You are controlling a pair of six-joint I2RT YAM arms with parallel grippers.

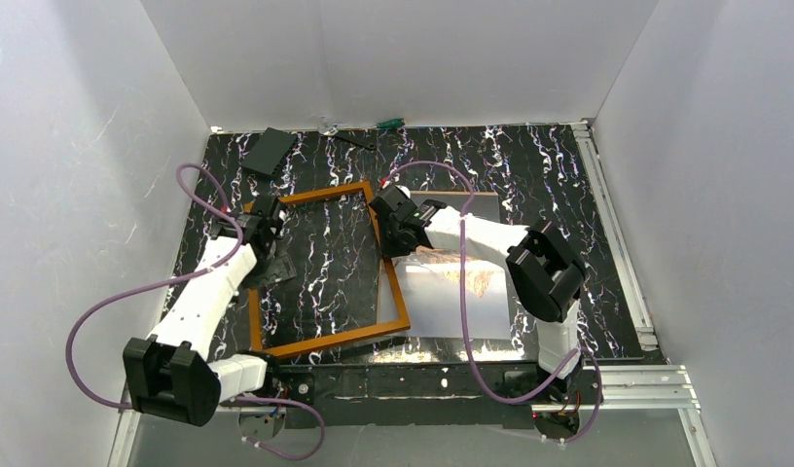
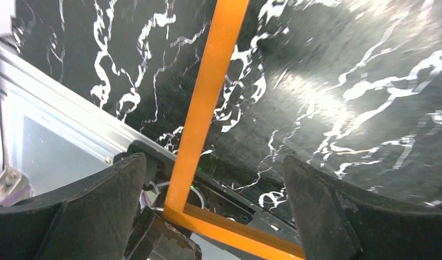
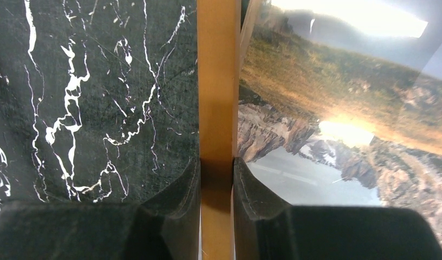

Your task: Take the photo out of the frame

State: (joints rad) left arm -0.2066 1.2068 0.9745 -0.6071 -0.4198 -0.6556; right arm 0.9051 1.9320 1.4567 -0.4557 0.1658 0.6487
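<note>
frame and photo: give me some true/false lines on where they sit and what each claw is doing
1. The right claw is shut on a rail of the frame. True.
2. The left claw grips the frame. False: it is open, with a rail between its fingers, ungripped.
3. The photo sits inside the frame. False: only the marble table shows through the frame, and the photo lies outside it, by the gripped rail.
4. The photo lies picture side up. True.

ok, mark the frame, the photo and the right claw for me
frame (image 1: 335, 339): top view, on the near rail.
photo (image 1: 442, 306): top view, on the glare-washed near part of the print.
right claw (image 3: 216, 165): right wrist view, midway between the fingertips, clamped on a frame rail.
</note>
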